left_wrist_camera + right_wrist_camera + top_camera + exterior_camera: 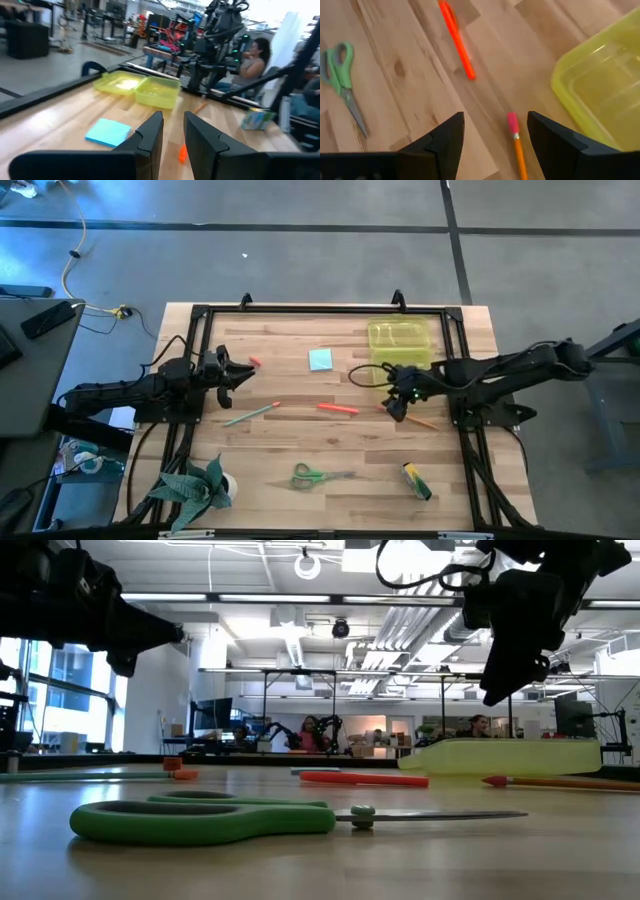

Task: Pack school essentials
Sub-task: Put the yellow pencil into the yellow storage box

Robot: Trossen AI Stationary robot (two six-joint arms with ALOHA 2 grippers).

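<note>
The pale wooden desk (300, 440) carries everything, and the translucent yellow plastic case (400, 340) lies open just beyond the right gripper (398, 408), on its far side. That gripper hangs with its fingers about half open and nothing between them, directly over the orange wooden pencil with a pink eraser (516, 142). The pencil's long axis runs out from under the gripper, eraser end forward between the two fingers, so a straight drop would probably straddle it; its far tip is hidden. The right arm is plainly the nearer one.

The green-handled scissors (312, 475) lie well off toward the near edge, and the red-orange marker (338, 409) lies just to the gripper's inner side, clear of the pencil. The left gripper (240, 373) waits across the desk, fingers parted only slightly and empty, with the light-blue square note pad (107, 132) ahead of it. A green pencil (250, 414) lies near it, beside the tiny red piece (255, 362).
</note>
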